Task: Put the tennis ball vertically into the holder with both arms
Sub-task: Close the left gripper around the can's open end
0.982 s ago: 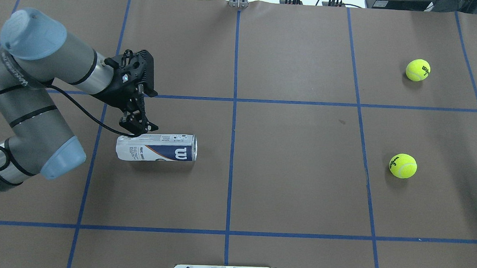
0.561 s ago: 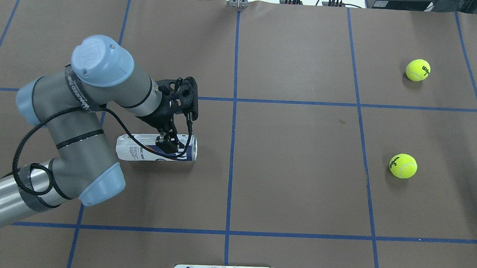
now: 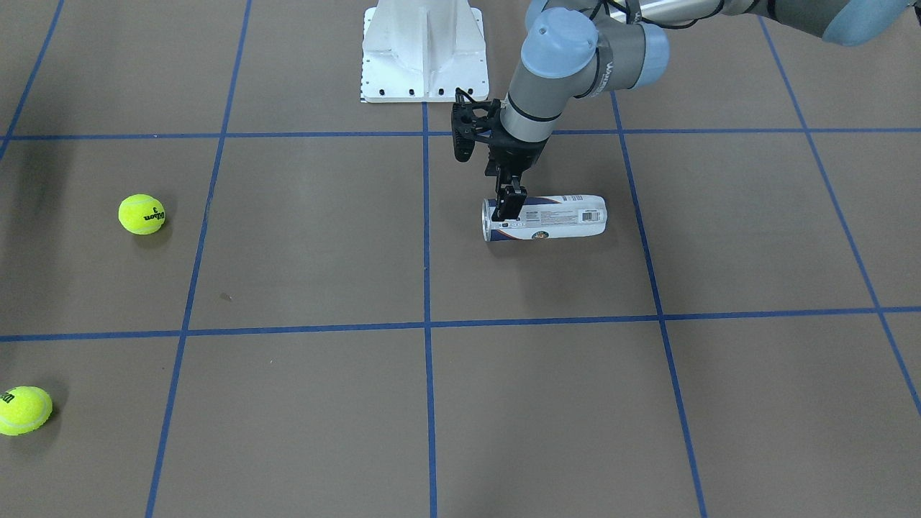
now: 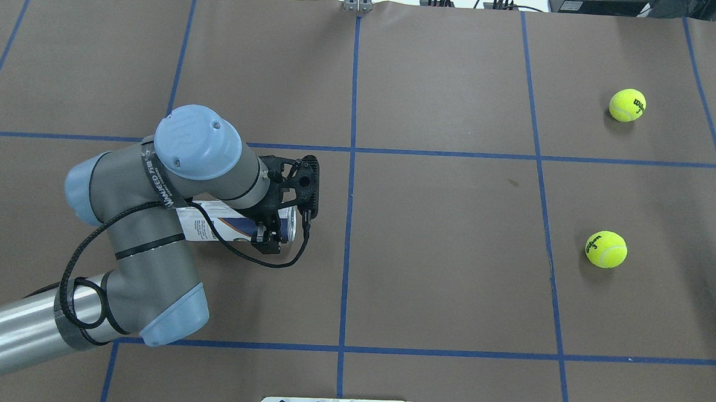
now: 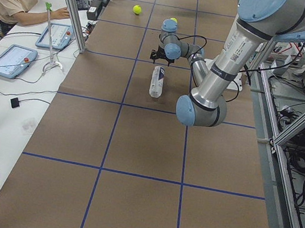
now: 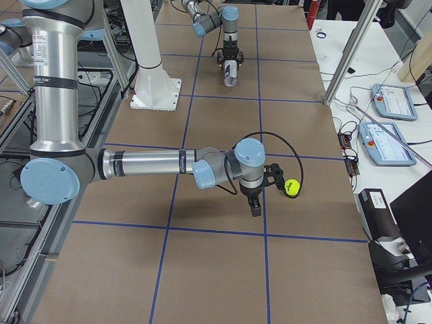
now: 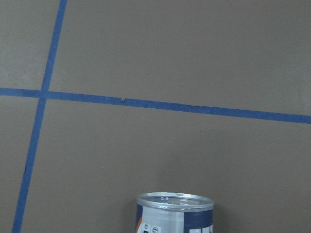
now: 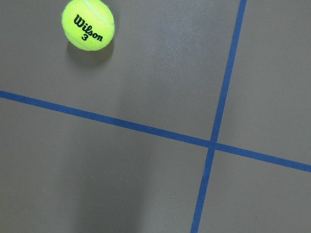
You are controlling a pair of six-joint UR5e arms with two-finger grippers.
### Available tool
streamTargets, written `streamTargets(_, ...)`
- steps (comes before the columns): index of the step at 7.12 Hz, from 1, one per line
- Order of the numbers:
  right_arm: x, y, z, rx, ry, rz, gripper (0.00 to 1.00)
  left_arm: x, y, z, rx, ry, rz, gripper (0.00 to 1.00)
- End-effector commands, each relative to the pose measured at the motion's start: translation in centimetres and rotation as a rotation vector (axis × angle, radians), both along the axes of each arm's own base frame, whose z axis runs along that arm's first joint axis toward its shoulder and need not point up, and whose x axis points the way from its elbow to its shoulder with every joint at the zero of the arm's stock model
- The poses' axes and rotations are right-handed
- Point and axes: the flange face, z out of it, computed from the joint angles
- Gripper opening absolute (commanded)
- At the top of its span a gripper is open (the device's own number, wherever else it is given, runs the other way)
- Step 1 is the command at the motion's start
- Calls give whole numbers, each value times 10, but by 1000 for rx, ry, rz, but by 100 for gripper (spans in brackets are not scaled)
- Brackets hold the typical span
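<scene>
You see the table (image 4: 440, 259) from above, behind the robot, and again from across it, facing the white base (image 3: 424, 50) — both views share the holder (image 4: 208, 229). Your end cameras look along the table from opposite ends. Each wrist camera sits close over it: left at the holder's rim, right near a tennis ball (image 8: 88, 25).

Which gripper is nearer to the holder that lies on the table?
Left. The left gripper is directly over the holder, near its silver rim; the right gripper is far away, beside a tennis ball.
</scene>
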Motion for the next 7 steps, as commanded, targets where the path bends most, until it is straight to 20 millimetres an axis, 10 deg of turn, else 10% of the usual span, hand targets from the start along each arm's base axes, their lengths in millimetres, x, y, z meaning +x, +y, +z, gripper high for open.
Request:
streamTargets(1,0,1,1,-1,0,0,99,15,0,7,44,-34,8,99)
streamTargets(7,0,1,-1,2,0,0,99,32,-11,12,22,-57,1,99)
